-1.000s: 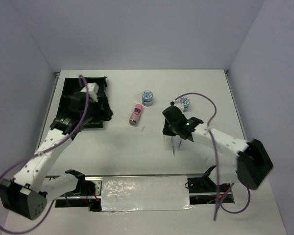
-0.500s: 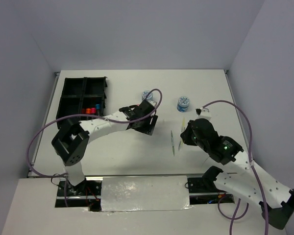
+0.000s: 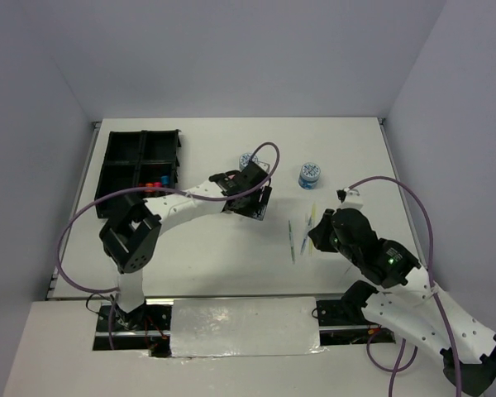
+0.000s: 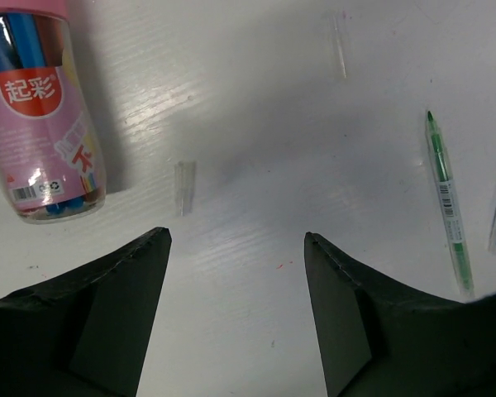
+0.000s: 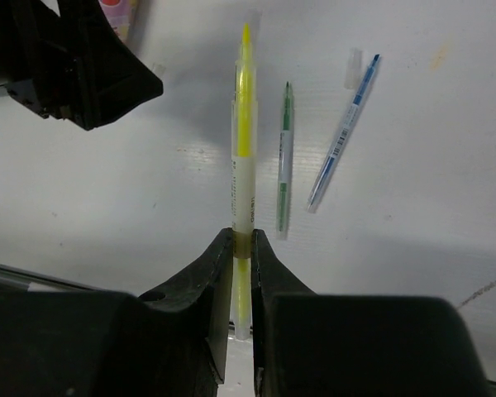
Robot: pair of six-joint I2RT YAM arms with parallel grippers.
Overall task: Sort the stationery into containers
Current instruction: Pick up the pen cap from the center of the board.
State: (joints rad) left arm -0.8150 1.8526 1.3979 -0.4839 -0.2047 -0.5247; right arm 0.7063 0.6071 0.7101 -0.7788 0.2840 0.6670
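Note:
The black organiser tray [image 3: 140,161] stands at the far left, with red and blue capped markers [image 3: 155,184] in one compartment. My left gripper [image 3: 255,205] is open and empty over the table's middle [image 4: 236,240]. The pink tube [image 4: 45,124] lies just ahead of its left finger and is hidden under it in the top view. My right gripper [image 3: 317,234] is shut on the yellow-green pen [image 5: 243,165]. A green pen [image 5: 283,157] and a blue pen [image 5: 343,132] lie left of it on the table. One round tub [image 3: 309,174] stands at the back; the other [image 3: 248,159] is partly hidden by the left arm.
Small clear caps lie on the white table, two near the left gripper [image 4: 184,186] [image 4: 339,58] and one by the blue pen's tip [image 5: 353,68]. The left gripper's black body [image 5: 74,66] is close to the held pen's far left. Grey walls enclose the table.
The left arm has swung from the tray to the middle, over the pink tube. The right arm has drawn back to the right of the pens, gripper shut on the yellow-green pen.

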